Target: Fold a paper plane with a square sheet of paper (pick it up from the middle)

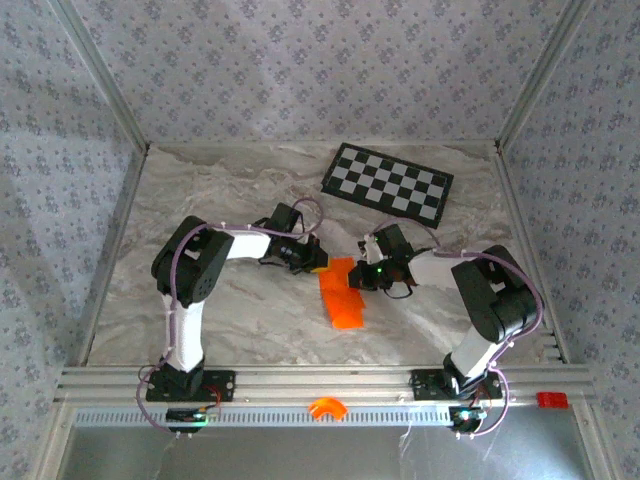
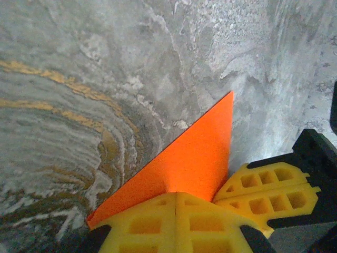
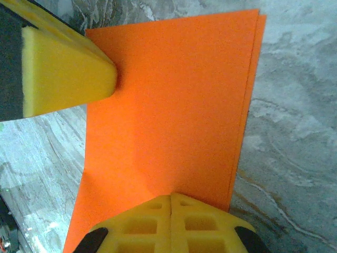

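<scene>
The square sheet of paper [image 1: 342, 295] is bright orange and lies folded on the marble table between the two arms. In the left wrist view its near end is a pointed triangle [image 2: 195, 155]. In the right wrist view it is a rectangle [image 3: 168, 105] with two layers at its right edge. My left gripper [image 1: 318, 262] is shut, and its yellow tips [image 2: 176, 194] rest on the triangle's base. My right gripper [image 1: 362, 274] is also shut, tips [image 3: 171, 196] pressed on the paper's edge. Each wrist view also catches the other gripper's yellow fingers [image 2: 268, 190] [image 3: 63, 68] close by.
A black and white checkerboard [image 1: 388, 186] lies at the back right of the table. A small orange arch-shaped part [image 1: 326, 407] sits on the front rail, with a small red piece [image 1: 551, 400] at the rail's right. Patterned walls close in the sides and back.
</scene>
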You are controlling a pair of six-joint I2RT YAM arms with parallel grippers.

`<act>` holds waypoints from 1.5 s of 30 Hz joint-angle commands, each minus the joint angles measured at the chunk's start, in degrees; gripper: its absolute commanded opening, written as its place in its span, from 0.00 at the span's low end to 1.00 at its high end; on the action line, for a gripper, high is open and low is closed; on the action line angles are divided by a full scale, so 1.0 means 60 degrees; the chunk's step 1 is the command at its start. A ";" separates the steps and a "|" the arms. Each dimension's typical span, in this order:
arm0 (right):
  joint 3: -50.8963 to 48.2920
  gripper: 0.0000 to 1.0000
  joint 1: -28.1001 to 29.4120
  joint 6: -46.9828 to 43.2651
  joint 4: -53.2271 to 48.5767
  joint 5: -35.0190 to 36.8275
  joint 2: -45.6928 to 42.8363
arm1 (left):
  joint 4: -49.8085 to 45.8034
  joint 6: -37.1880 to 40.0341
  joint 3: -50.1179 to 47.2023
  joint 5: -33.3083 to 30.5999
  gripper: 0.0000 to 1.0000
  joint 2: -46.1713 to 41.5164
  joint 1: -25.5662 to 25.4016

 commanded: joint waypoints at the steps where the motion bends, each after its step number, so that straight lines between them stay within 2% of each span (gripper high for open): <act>1: -0.0581 0.00 -0.0007 0.0019 -0.1908 0.1487 0.0816 | -0.0046 0.0154 -0.0306 -0.0476 0.00 0.0151 0.0367; 13: -0.0568 0.00 -0.0001 0.0031 -0.1968 0.1538 0.0809 | -0.0719 -0.0481 0.0030 -0.1974 0.00 -0.0436 0.0738; 19: -0.0582 0.00 0.0016 0.0062 -0.1955 0.1561 0.0799 | -0.1235 -0.0942 0.0165 -0.2537 0.01 -0.1102 0.0602; 24: -0.0586 0.00 0.0012 0.0106 -0.1969 0.1610 0.0782 | -0.1942 -0.0958 0.0476 -0.3059 0.04 -0.2010 0.0113; 29: -0.0622 0.00 -0.0003 0.0136 -0.1978 0.1633 0.0763 | -0.1846 -0.1139 0.0321 -0.2792 0.04 -0.2289 -0.0747; 34: -0.0608 0.00 -0.0003 0.0128 -0.1972 0.1634 0.0763 | -0.0664 -0.1638 -0.0416 -0.2175 0.03 -0.2152 -0.1579; 36: -0.0616 0.00 0.0003 0.0136 -0.1965 0.1641 0.0763 | -0.0907 -0.1489 -0.0507 -0.2384 0.02 -0.2058 -0.1826; 45: -0.0623 0.00 0.0017 0.0136 -0.1957 0.1663 0.0813 | 0.0117 -0.1614 -0.2067 -0.2373 0.01 -0.2052 -0.1948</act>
